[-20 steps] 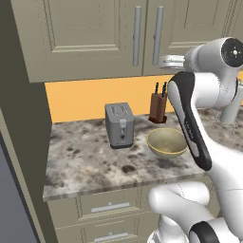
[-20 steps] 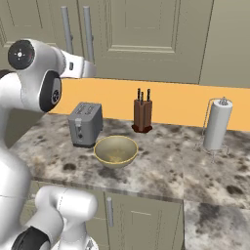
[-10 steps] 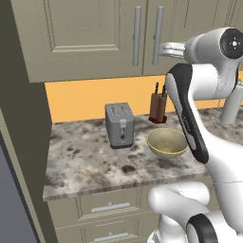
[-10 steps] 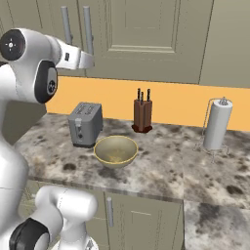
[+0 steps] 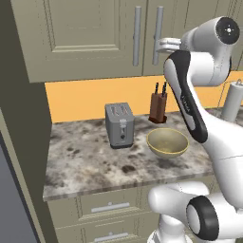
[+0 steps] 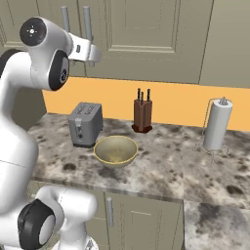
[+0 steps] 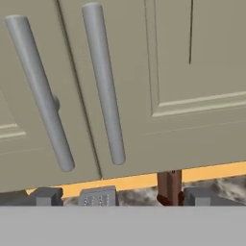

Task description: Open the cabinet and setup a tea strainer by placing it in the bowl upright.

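The olive-beige cabinet [image 5: 90, 38] hangs above the counter with both doors closed. Its two grey bar handles [image 7: 103, 81] run side by side at the seam. My gripper [image 5: 163, 45] is raised in front of the right door's handle [image 5: 157, 35], close to it and not touching. It is open, the fingertips [image 7: 45, 196] standing wide apart with nothing between them. The yellowish-tan bowl [image 5: 167, 142] sits empty on the counter below, also seen as bowl [image 6: 115, 151]. The tea strainer is hidden.
A grey toaster [image 5: 120, 126] stands left of the bowl. A brown knife block [image 5: 158, 108] is against the orange backsplash behind it. A paper towel roll [image 6: 216, 129] stands at the right. A dark tall panel [image 5: 21, 142] borders the counter's left.
The hand has risen from just above the cabinet's bottom edge and moved in toward the two door handles. Nothing on the counter has moved.
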Robot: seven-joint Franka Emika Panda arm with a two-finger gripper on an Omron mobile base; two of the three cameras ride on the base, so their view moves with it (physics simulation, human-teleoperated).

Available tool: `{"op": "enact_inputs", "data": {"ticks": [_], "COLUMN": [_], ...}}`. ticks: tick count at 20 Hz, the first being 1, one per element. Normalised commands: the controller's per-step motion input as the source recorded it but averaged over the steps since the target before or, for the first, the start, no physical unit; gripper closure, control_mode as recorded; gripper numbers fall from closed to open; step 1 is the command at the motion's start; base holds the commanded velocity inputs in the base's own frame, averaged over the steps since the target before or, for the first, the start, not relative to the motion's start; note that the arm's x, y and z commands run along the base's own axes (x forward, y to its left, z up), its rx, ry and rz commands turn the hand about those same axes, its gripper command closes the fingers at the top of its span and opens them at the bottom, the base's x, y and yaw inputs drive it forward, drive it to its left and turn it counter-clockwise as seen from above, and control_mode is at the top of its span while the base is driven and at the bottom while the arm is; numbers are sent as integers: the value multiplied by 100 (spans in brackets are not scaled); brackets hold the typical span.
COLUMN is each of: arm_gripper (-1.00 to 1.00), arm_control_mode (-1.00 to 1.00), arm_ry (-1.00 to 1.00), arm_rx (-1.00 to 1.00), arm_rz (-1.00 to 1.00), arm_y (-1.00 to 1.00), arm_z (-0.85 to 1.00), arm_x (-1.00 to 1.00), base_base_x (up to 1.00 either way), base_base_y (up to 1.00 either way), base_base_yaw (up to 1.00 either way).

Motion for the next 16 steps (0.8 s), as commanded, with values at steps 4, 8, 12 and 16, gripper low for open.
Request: {"op": "enact_inputs", "data": {"ticks": [4, 8, 12, 16], "arm_gripper": [-100, -100, -100, -100], "arm_control_mode": [-100, -100, -100, -100], "arm_ry": [-4, -1, 0, 5], "arm_rx": [0, -3, -6, -5], "arm_rz": [5, 1, 0, 0], "arm_y": [3, 13, 8, 0], "arm_z": [0, 0, 0, 0], "arm_x": [21, 24, 24, 38], "base_base_x": [0, 0, 0, 0], "base_base_y": [0, 0, 0, 0], "base_base_yaw": [0, 0, 0, 0]}}
